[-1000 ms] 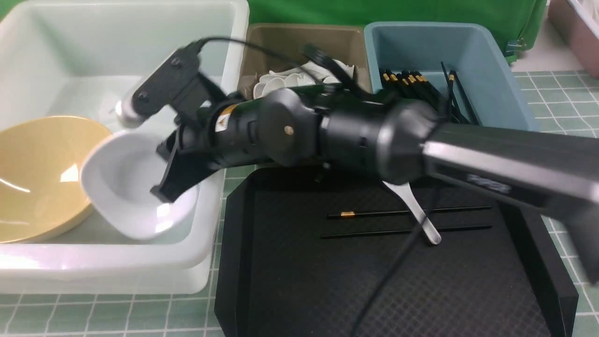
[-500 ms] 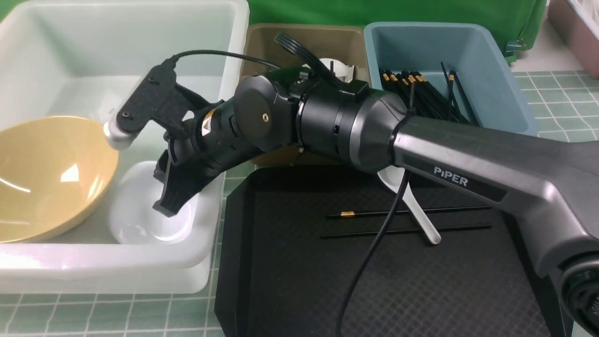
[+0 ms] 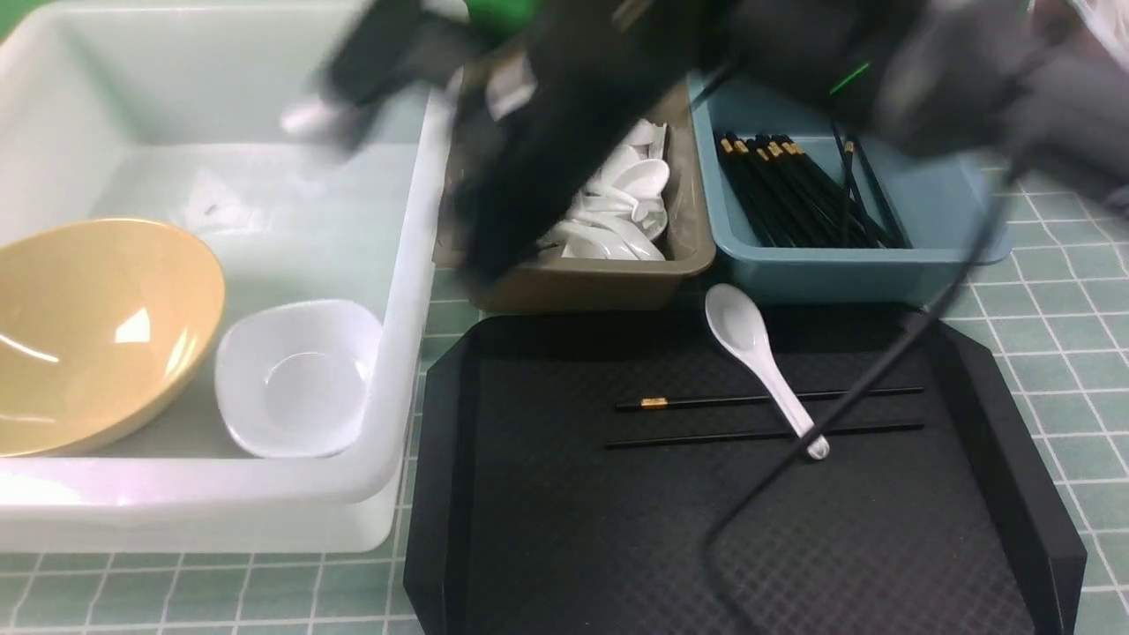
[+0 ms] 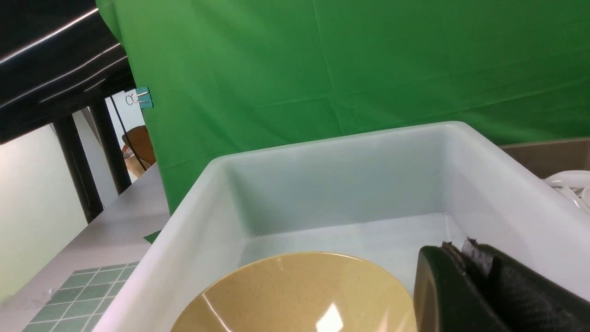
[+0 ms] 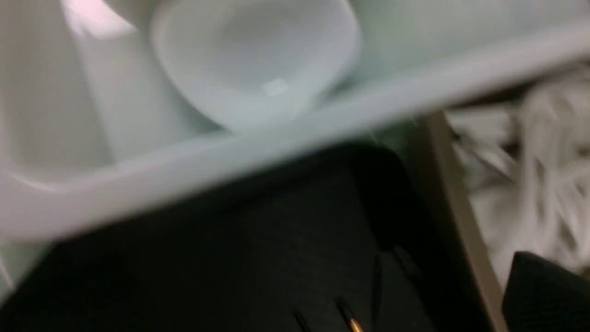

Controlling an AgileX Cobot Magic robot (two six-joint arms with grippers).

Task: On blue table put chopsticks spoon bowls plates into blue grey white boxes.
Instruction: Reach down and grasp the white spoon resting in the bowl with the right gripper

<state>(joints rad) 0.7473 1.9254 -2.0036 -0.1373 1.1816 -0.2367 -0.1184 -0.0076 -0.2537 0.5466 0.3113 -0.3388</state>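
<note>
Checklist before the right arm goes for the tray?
1. White dish in the tub, nothing touching it: ok, upright beside the yellow bowl.
2. Spoon free to grab: ok, on the tray, nothing on top of it.
3. Chopsticks free: not ok, the spoon handle lies across both.
4. Right gripper open: cannot tell, blurred above the grey bin.
5. Left gripper shut: ok.

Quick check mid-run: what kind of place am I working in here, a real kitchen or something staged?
Probably a staged test bench, not a kitchen: green backdrop behind, grid-patterned table, and sorting bins, the grey bin piled with spoons, the blue bin with chopsticks.
</note>
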